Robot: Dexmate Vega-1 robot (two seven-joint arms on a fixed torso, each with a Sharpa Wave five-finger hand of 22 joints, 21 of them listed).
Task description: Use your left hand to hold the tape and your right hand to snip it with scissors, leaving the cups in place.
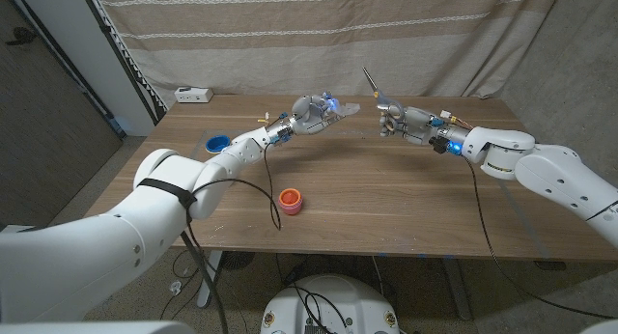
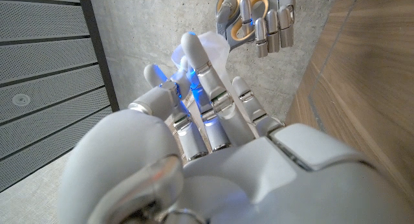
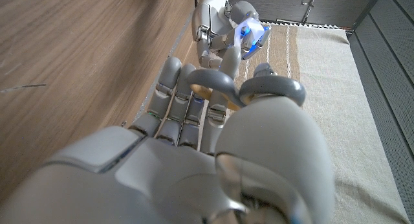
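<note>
Above the far middle of the wooden tabletop point(image 1: 386, 194), clear tape point(image 1: 346, 109) is pinched in the fingers of the left hand point(image 1: 314, 113); scissors point(image 1: 372, 83) are gripped through their handles by the right hand point(image 1: 399, 122), just beside it. An orange cup point(image 1: 291, 200) stands near the front edge; a blue cup point(image 1: 217, 142) is seen at the left edge.

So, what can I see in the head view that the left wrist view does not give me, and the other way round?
The head view alone gives the wooden table as a whole, with the orange cup near the front, the blue cup at the left side, a white box at the back corner, and the scissors' blades pointing up. The left wrist view alone gives a close look at the scissors' handle loops and at the translucent tape on the left hand's fingers. Both views show the left hand and the right hand facing each other above the table.
</note>
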